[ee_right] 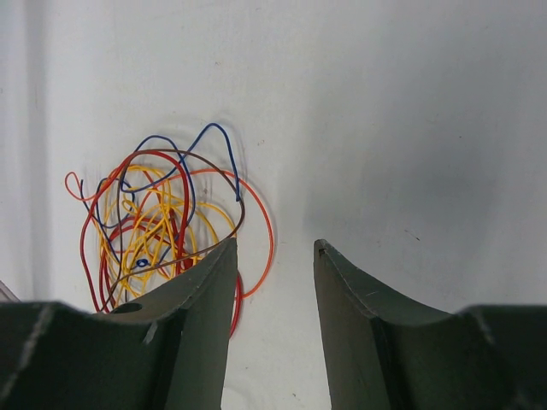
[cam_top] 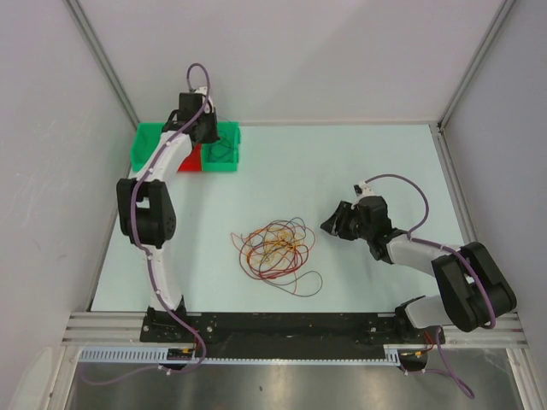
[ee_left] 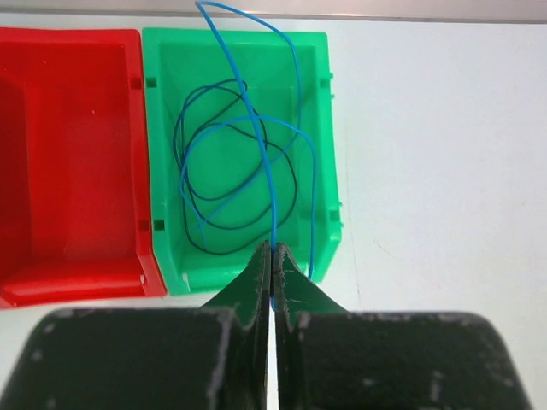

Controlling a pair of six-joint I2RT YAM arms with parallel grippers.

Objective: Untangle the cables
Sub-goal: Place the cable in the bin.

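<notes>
A tangle of thin red, orange, yellow, brown and blue cables (cam_top: 275, 248) lies in loose loops on the table's middle; it also shows in the right wrist view (ee_right: 158, 226). My left gripper (ee_left: 273, 249) is shut on a light blue cable (ee_left: 256, 137) and holds it above the green bin (ee_left: 320, 111), where a dark cable (ee_left: 192, 218) lies coiled. In the top view the left gripper (cam_top: 205, 128) is over the bins at the back left. My right gripper (ee_right: 275, 246) is open and empty, just right of the tangle; it also shows in the top view (cam_top: 335, 224).
A red bin (ee_left: 51, 154) stands left of the green one, with nothing in it. Another green bin (cam_top: 147, 145) sits left of the red one. White walls with metal posts enclose the table on three sides.
</notes>
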